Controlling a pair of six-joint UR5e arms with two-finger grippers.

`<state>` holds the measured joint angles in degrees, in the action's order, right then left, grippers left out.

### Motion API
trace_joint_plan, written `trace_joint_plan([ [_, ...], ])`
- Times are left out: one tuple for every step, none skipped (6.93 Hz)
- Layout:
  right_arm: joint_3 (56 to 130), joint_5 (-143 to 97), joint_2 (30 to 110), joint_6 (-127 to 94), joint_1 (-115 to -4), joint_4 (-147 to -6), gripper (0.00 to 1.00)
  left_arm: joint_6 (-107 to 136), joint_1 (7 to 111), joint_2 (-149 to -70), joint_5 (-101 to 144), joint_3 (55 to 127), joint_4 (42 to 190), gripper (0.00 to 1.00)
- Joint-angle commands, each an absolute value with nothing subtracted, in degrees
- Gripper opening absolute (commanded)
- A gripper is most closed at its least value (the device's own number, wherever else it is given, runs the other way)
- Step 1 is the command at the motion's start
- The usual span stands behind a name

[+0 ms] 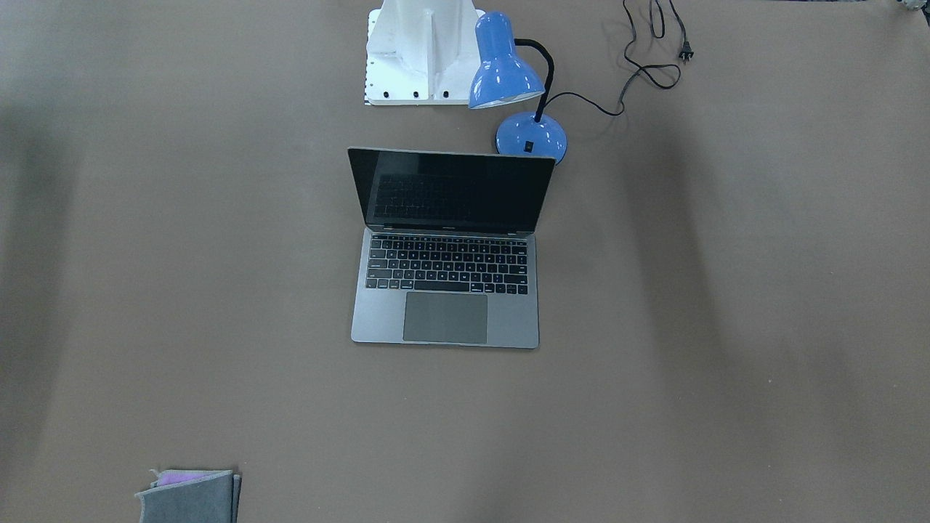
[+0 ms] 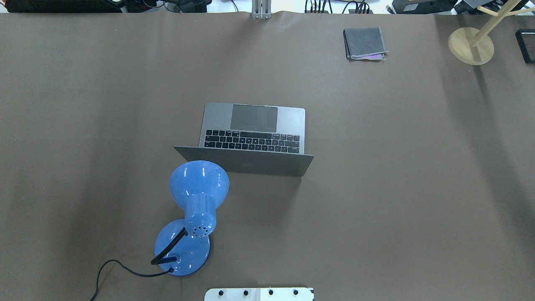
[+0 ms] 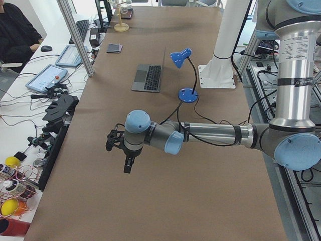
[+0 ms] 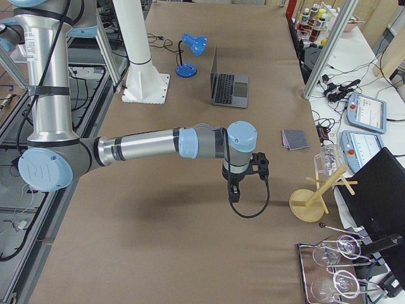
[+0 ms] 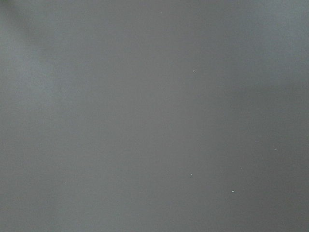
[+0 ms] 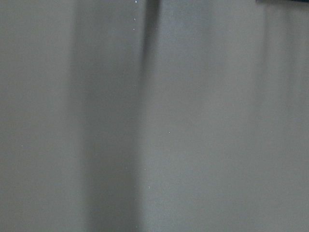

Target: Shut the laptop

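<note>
We begin at the left tool (image 3: 127, 168), which hangs pointing down over bare brown worktop (image 5: 154, 116) at the robot's left end. Only the side camera shows it, so we cannot tell whether it stands apart or together, and nothing is in it that we can make out. Its wrist camera sees plain worktop only.

Well apart from that tool, toward the middle of the worktop, stands a blue desk lamp (image 2: 199, 184). Its round foot is on the robot's side and its shade leans toward the laptop (image 2: 292, 121). A black cord (image 1: 649, 69) trails from the lamp's foot and ends in a loose plug.

The laptop sits roughly midway between the two tools, far from both. It is open, with the lid raised, the dark screen facing away from the robot and the grey back of the lid toward it. The lamp's shade hangs just beside the lid's corner on the left tool's side.

Further toward the right tool (image 4: 233, 196), at the worktop's far edge, lies a folded grey cloth (image 2: 364, 42), then a wooden stand (image 2: 470, 47) with a round foot. The right tool hangs pointing down over bare worktop near that stand. Again only a side camera shows it, and we cannot tell whether it is apart or together.
</note>
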<state>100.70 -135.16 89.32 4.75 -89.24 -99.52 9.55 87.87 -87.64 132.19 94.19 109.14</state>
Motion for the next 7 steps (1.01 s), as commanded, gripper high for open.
trace_joint_plan([
  [100.9,-136.4,87.0,2.9,-88.3,-99.6,1.00,11.7,87.5,-92.1,134.3,94.2,107.2,0.97],
  [101.2,-140.4,84.1,-3.6,-84.9,-99.4,0.98,17.9,85.3,-96.4,138.2,94.2,103.0,0.95],
  [103.7,-141.4,83.6,-12.2,-78.9,-97.2,0.71,22.6,82.6,-97.5,142.1,95.2,102.6,0.72],
  [106.6,-141.5,83.5,-21.2,-73.1,-93.2,0.47,28.6,77.5,-98.5,144.7,96.7,102.4,0.41],
  [109.3,-142.1,83.5,-28.8,-69.4,-90.8,0.21,33.3,74.5,-98.5,144.8,99.8,102.7,0.13],
  [111.9,-146.0,83.5,-32.6,-65.8,-90.2,0.00,35.1,71.9,-98.5,145.0,102.8,102.7,0.00],
  [113.6,-150.2,83.5,-34.3,-61.9,-89.1,0.00,41.7,68.1,-99.1,146.7,105.2,102.7,0.00],
])
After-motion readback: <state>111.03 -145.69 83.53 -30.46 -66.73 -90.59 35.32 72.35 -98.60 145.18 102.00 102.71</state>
